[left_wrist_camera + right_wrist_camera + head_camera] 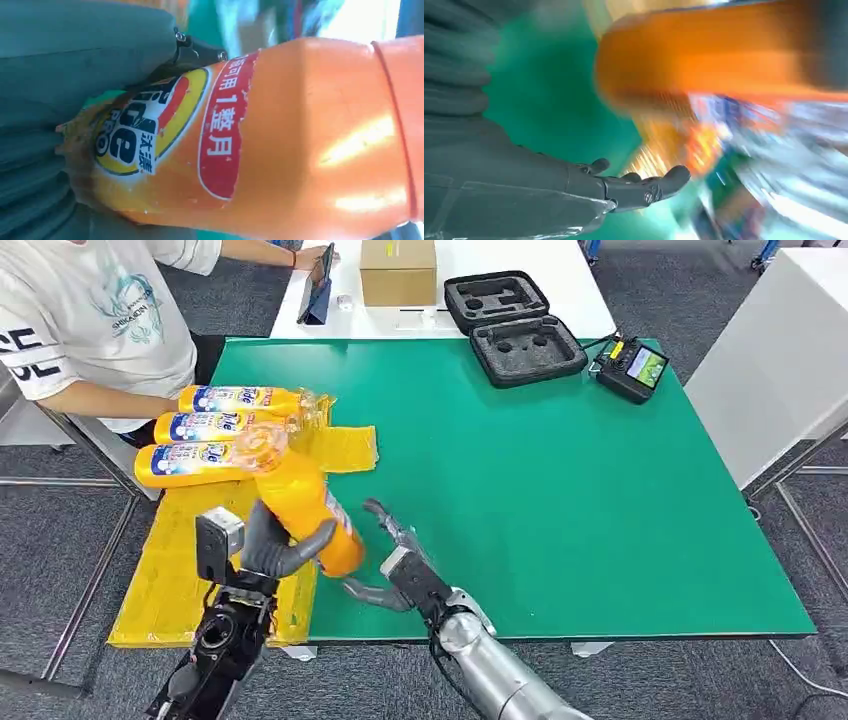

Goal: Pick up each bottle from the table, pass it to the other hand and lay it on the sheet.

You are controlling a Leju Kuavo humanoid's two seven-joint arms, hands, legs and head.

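Left hand (275,545) fingers clasp orange bottle (305,505) above yellow sheet (175,570); right hand (395,560) fingers wide, empty.

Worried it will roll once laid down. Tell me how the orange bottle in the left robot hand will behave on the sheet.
The orange bottle looks round-bodied, so it may roll on the yellow sheet unless it rests against the three bottles already lying there. Its glossy skin, shining in the left wrist view, suggests a slippery hold. The left robot hand holds it up without visible denting, so probably fairly stiff.
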